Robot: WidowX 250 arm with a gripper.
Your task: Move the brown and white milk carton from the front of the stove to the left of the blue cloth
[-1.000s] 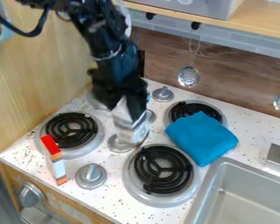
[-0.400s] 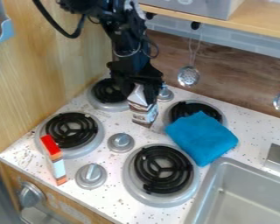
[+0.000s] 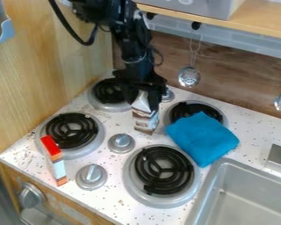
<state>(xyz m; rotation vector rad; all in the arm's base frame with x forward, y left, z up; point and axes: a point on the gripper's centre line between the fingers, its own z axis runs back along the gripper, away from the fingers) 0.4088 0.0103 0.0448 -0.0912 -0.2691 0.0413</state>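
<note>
The camera, fairly near, looks down at a slant over the stove [image 3: 110,200], toward the wall [image 3: 243,83] behind it.

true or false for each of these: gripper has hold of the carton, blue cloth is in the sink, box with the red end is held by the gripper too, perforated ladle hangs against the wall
1. The gripper holds the carton. True.
2. The blue cloth lies in the sink. False: it lies on the stovetop, beside the sink.
3. The red-ended box is in the gripper. False: it is at the left side of the stovetop in the view, apart from the gripper.
4. The perforated ladle hangs against the wall. True.
</note>
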